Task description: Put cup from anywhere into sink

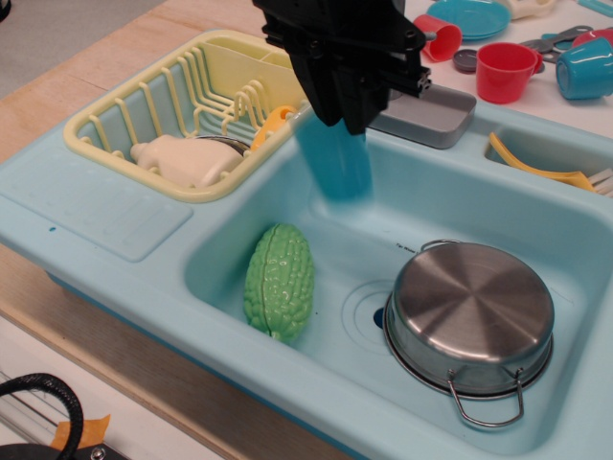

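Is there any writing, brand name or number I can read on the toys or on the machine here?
No readable text anywhere.
Sink: a tiny dark mark on the basin's back slope, too small to read.
Cup, gripper, steel pot, green gourd: no labels visible.

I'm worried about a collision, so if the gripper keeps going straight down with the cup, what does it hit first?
Likely the bare sink floor: the cup in the gripper hangs between the green gourd and the steel pot, though depth is unclear.

Light wooden tabletop (57, 105); grey floor (67, 24) beyond.
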`<state>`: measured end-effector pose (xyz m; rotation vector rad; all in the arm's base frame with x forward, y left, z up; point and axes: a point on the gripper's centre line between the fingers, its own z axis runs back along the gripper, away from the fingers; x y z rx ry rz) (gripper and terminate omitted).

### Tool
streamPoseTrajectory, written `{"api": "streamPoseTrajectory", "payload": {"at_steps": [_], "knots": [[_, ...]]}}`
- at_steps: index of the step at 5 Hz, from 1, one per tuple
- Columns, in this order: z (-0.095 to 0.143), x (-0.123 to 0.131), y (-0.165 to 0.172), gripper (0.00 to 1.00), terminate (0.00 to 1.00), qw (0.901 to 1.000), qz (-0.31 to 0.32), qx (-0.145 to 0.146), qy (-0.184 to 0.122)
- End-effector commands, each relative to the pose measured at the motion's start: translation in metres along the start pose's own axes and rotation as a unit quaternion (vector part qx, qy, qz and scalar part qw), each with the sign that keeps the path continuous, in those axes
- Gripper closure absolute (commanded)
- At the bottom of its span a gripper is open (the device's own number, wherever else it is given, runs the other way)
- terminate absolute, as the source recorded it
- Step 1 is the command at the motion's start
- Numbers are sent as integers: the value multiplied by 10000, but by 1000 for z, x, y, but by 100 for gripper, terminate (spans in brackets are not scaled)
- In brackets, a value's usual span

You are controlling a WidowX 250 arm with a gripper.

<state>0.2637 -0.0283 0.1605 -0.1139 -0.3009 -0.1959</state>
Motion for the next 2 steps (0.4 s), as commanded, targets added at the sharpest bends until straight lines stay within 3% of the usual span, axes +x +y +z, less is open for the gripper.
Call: {"api": "streamPoseTrajectory", "payload": {"at_steps": [1,2], "knots": [[0,8,9,0,0,9999,25,-159,4],[0,8,9,0,100,9999,25,-159,4]]}}
